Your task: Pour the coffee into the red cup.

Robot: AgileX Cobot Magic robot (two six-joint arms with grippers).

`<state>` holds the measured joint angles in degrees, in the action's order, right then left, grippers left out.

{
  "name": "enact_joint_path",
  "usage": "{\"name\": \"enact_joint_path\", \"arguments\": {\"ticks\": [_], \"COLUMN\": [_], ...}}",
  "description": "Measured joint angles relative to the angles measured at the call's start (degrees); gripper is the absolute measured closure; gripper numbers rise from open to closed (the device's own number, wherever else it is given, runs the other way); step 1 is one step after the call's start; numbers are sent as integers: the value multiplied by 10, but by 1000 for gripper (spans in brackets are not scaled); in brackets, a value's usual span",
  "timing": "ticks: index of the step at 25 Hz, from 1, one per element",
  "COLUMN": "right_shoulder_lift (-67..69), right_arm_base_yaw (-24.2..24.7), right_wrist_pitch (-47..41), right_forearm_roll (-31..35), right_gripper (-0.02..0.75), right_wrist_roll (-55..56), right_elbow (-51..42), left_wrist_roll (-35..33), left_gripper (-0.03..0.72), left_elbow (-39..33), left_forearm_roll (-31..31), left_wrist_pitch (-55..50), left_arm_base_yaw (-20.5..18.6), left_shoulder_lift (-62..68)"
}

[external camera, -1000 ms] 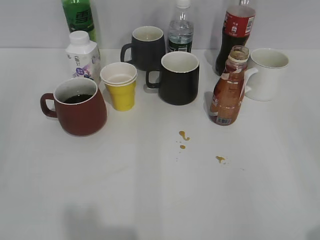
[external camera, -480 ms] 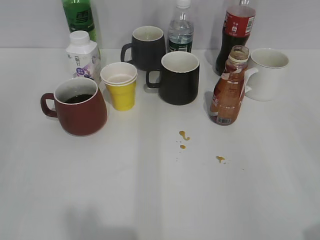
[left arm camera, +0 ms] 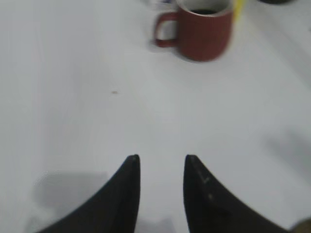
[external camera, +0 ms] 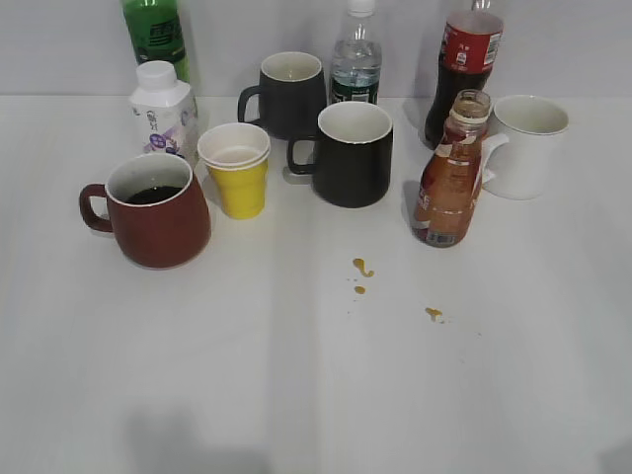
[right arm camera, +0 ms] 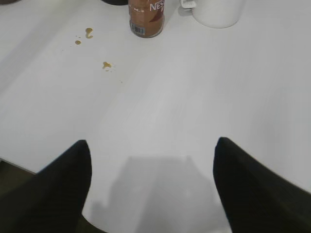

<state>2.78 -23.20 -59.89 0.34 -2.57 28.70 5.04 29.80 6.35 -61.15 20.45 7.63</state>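
Observation:
The red cup (external camera: 158,209) stands at the left of the table with dark liquid inside; it also shows at the top of the left wrist view (left arm camera: 201,30). The coffee bottle (external camera: 450,176), uncapped and upright, stands at the right, in front of a white mug; its base shows in the right wrist view (right arm camera: 146,18). My left gripper (left arm camera: 161,159) is open and empty over bare table, well short of the red cup. My right gripper (right arm camera: 153,145) is wide open and empty, well short of the bottle. Neither gripper shows in the exterior view.
A yellow paper cup (external camera: 236,170), two black mugs (external camera: 348,153) (external camera: 287,92), a white mug (external camera: 525,144), a white carton (external camera: 163,111), green, water and cola bottles (external camera: 469,61) stand at the back. Brown drips (external camera: 362,268) mark the table.

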Motion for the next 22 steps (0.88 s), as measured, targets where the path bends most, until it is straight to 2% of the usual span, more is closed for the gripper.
{"name": "enact_joint_path", "arguments": {"ticks": [4,7,10,22], "right_shoulder_lift": [0,0,-4,-31], "right_arm_base_yaw": [73,141,172,179], "right_wrist_pitch": [0,0,2,3], "right_forearm_roll": [1,1,1,2], "right_gripper": [152,152,152,152], "right_wrist_roll": [0,0,0,0], "right_elbow": [0,0,0,0], "left_wrist_roll": [0,0,0,0], "left_gripper": [446,446,446,446], "left_elbow": [0,0,0,-1], "left_forearm_roll": [-1,-1,-1,-2], "left_wrist_pitch": [1,1,0,0], "left_arm_base_yaw": [-128,-180,-189,-163], "left_shoulder_lift": [-41,-76,-80,-80]}}
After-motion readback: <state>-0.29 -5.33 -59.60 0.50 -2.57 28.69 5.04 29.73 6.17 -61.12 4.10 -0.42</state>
